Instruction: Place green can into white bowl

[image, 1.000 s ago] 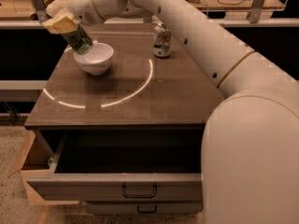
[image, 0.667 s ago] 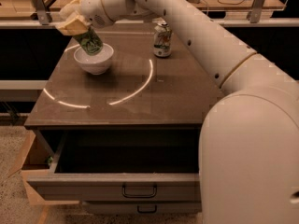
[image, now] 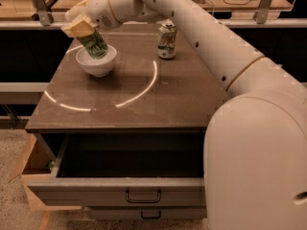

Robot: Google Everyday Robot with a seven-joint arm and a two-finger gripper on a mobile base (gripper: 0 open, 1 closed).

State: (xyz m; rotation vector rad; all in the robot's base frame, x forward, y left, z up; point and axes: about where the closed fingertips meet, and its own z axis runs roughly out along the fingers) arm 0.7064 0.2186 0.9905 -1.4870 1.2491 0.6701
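**Green can (image: 96, 44) leaning in the white bowl (image: 106, 65), being released**

I see the gripper (image: 79, 28) just above the bowl, toward its left side. Its jaws are opening around the upper end of the green can. The can is tilted, with its top to the left. Its lower end is already below the rim of the bowl, but I cannot tell if it touches the bottom.

The main danger, in my judgement, is the tilt. As I open the jaws now, the can may fall against the rim and tip the bowl, or roll out over it. If I push down more, the bowl may slide to the left, where the edge of the table (image: 144, 104) is near. A finger could also drag the can back out as it opens.

A second can (image: 167, 40), whitish, stands to the right of the bowl, well apart. The arm (image: 201, 37) passes over it, so I would lift away with care. In front of the bowl, below the table edge, a drawer (image: 129, 164) is open, and a rolling can could drop into it.
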